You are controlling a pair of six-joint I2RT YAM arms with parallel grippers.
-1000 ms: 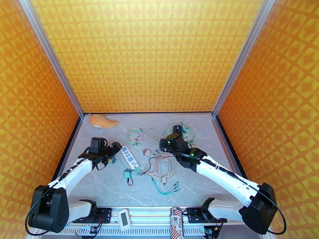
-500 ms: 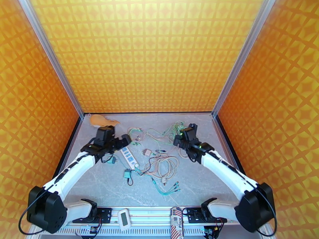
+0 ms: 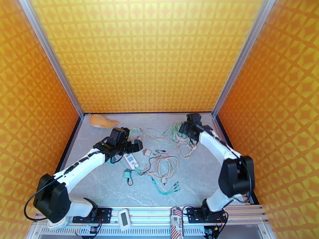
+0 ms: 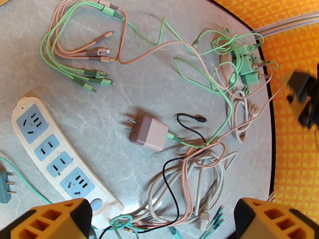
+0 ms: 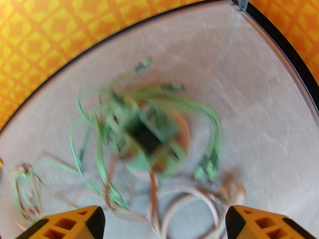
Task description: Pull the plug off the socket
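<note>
Two grippers hang over the cable-strewn table (image 3: 99, 184). The left gripper (image 4: 163, 222) has its orange fingers (image 4: 60, 220) spread wide with nothing between them, looking down on one white power strip (image 4: 60, 164) with four blue outlet faces in a row, all four uncovered. One pink plug (image 4: 150, 133) lies flat on the marble just beside the strip and apart from it, its two prongs bare and pointing toward the strip, a green lead running off its other end. One teal plug (image 4: 4, 188) sits at the strip's opposite side, also apart, prongs showing. Past the pink plug lie one thin black cable (image 4: 200, 118), two coils of white cord (image 4: 199, 184) and three green adapters (image 4: 250, 78) among green and pink leads. The right gripper (image 5: 167, 224), fingers likewise set wide and holding nothing, hovers above a green tangle (image 5: 147, 136) that is blurred in its wrist view. One peach-coloured object (image 3: 101, 121) rests in the far left corner.
</note>
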